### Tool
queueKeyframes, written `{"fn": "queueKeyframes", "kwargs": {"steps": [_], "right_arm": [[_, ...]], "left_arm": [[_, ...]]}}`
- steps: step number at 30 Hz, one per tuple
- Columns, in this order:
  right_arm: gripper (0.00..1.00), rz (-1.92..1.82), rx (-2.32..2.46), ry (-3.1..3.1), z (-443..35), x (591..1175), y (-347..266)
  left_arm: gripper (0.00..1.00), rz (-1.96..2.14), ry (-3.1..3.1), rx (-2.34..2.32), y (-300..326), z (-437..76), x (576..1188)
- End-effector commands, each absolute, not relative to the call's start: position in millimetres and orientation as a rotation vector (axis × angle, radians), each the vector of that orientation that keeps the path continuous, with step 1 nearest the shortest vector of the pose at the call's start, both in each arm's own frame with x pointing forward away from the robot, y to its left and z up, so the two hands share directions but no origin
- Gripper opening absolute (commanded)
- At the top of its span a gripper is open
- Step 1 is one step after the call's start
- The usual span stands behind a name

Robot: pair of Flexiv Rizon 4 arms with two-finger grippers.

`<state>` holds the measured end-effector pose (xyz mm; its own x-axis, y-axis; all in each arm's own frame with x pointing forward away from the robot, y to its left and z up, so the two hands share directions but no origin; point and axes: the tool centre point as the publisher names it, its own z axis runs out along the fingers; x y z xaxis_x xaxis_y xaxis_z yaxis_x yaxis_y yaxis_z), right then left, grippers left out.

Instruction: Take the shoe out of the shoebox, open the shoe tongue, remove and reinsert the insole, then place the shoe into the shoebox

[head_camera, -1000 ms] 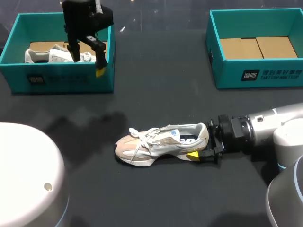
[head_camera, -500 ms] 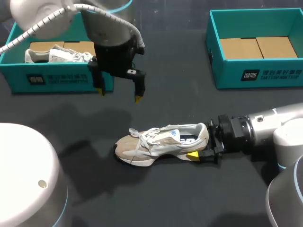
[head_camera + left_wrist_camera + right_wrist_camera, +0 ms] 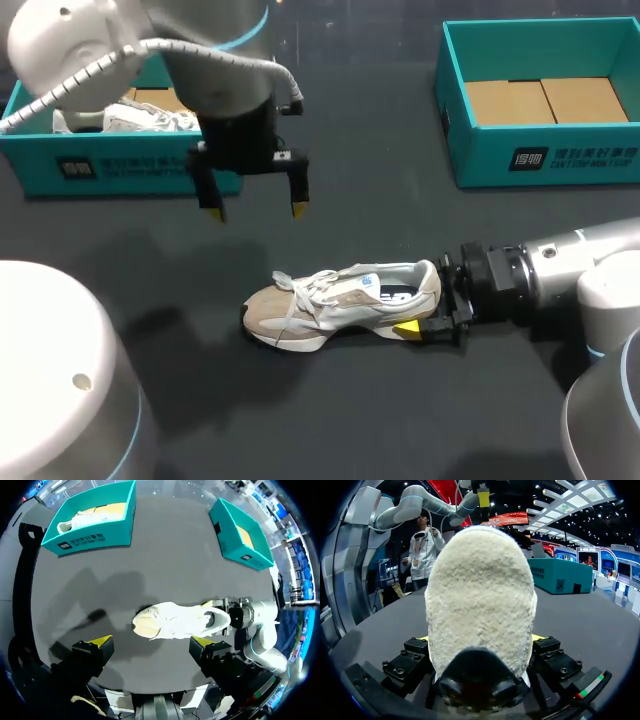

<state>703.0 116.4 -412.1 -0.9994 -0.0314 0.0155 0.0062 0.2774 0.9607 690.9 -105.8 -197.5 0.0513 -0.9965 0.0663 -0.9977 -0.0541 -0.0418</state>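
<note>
A beige and white shoe lies on its sole on the black table, toe to the left. My right gripper is at its heel, with a finger against each side; in the right wrist view the fuzzy heel fills the space between the fingers. My left gripper hangs open above the table, behind the shoe's toe end, holding nothing. In the left wrist view the shoe lies ahead of the wide-open left gripper.
A teal shoebox at the back left holds a second white shoe. Another teal shoebox at the back right has brown cardboard on its bottom. A white joint of my left arm fills the near left corner.
My left arm has swung from over the left shoebox towards the middle of the table and now hangs behind the shoe. The right arm and shoe have stayed put.
</note>
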Motion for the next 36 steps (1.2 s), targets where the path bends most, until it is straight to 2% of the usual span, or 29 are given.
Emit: {"fn": "queueKeyframes", "kwargs": {"steps": [1,10,22,36], "right_arm": [[0.0,-1.865,0.023,-2.49,-411.8,702.8,118.0],[0.0,-1.865,0.023,-2.49,-411.8,702.8,118.0],[0.0,-1.865,0.023,-2.49,-411.8,702.8,118.0],[0.0,-1.865,0.023,-2.49,-411.8,702.8,118.0]], "left_arm": [[1.0,0.043,-2.094,2.416,-147.8,-218.2,682.5],[1.0,-0.01,-2.108,2.443,-209.8,-247.4,667.9],[1.0,-0.036,-2.146,2.395,-210.6,-247.9,667.7],[1.0,-0.345,-2.199,2.379,-259.7,-296.4,682.4]]}}
